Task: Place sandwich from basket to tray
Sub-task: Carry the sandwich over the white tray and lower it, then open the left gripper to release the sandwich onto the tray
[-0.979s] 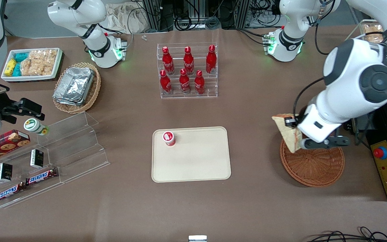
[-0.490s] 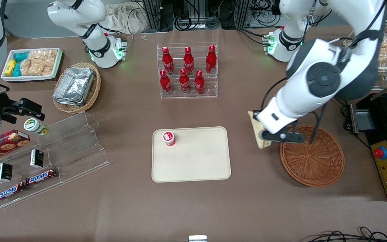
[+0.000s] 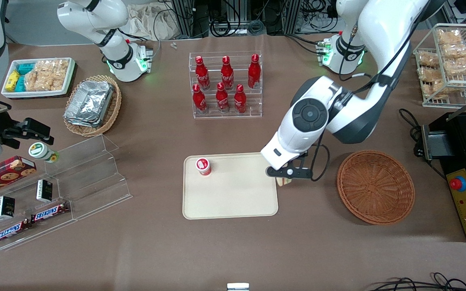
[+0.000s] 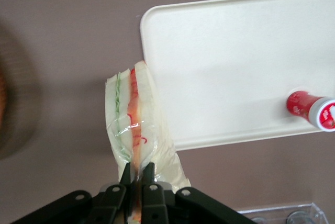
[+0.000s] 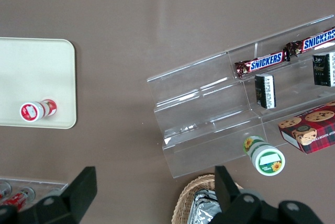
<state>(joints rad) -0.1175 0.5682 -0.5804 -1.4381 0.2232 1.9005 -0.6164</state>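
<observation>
Left wrist view: gripper (image 4: 137,174) clamped on the sandwich (image 4: 137,124), in the air.
Sandwich hangs at the tray (image 3: 233,202) edge, about 3 o'clock of it; the basket (image 3: 375,186) lies well apart at 3 o'clock.
</observation>
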